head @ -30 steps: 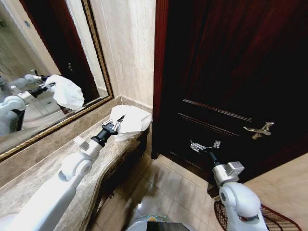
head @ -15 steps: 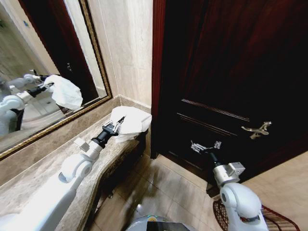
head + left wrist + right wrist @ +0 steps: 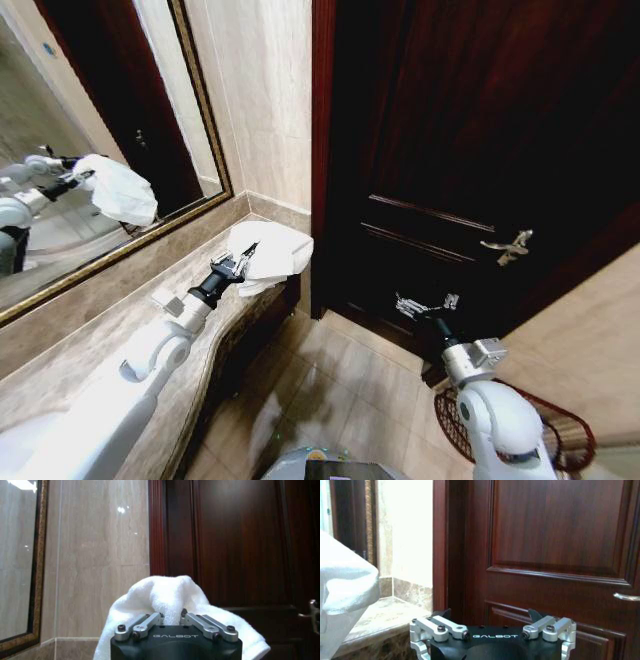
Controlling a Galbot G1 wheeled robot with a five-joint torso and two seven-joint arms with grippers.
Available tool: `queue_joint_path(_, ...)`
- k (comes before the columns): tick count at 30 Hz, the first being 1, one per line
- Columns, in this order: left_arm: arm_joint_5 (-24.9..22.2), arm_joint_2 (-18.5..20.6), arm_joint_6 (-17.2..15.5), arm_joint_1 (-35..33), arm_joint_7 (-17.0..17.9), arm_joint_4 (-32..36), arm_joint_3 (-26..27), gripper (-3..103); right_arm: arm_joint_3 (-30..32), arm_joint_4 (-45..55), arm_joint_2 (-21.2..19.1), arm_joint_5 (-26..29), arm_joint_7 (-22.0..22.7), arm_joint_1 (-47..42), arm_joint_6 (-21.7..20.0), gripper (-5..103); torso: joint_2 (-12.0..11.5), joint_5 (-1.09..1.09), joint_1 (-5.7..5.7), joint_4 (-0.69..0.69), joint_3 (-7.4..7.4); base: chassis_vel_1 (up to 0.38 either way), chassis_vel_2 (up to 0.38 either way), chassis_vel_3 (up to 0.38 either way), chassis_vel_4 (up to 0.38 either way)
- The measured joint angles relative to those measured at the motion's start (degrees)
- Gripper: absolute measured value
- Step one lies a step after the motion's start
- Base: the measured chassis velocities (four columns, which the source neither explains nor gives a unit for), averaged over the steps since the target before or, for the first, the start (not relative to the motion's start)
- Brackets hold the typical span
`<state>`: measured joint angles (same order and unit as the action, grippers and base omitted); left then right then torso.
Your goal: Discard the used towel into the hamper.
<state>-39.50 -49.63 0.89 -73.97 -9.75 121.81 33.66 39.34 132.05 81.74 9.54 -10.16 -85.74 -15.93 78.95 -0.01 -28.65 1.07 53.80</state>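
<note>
The hamper [image 3: 560, 440], a reddish-brown open-weave basket, stands on the tiled floor [image 3: 350, 380] at about five o'clock in the head view, just behind the robot's right shoulder; what little of its inside shows past the arm looks bare, though most of it is hidden. Ahead of it the right gripper [image 3: 425, 303] hangs idle at four o'clock before the dark wooden door [image 3: 470, 150], its jaws spread wide with nothing between them. At nine o'clock the left gripper [image 3: 233, 264] reaches out over the stone counter [image 3: 120, 310], its jaws pinching the white towel [image 3: 272, 248], which bunches above the fingers and droops past the counter's far end, lifted clear of the surface. Beyond, the wall mirror [image 3: 80, 120] repeats arm and cloth. The carry is judged to be in hand: the towel is secured and raised but well apart from the basket. The next move calls for bringing the towel across toward five o'clock, centring it above the rim before release
</note>
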Motion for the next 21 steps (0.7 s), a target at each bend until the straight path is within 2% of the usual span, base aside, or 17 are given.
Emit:
queue_joint_path(12, 0.3, -0.4, 0.8, -0.2, -0.1, -0.4, -0.4, 10, 0.0, -0.4, 0.1, -0.4, -0.2, -0.4, 1.0, 100, 0.0, 0.02, -0.01, 0.01, 0.0, 0.142, -0.146, -0.13, 0.135)
queue_joint_path(21, 1.3, -0.6, 0.3, -0.3, -0.2, 0.1, -0.5, 10, 0.0, -0.6, 0.5, -0.9, -0.4, -0.5, 1.6, 100, 0.0, 0.01, -0.05, 0.02, 0.02, 0.055, -0.03, -0.047, 0.055)
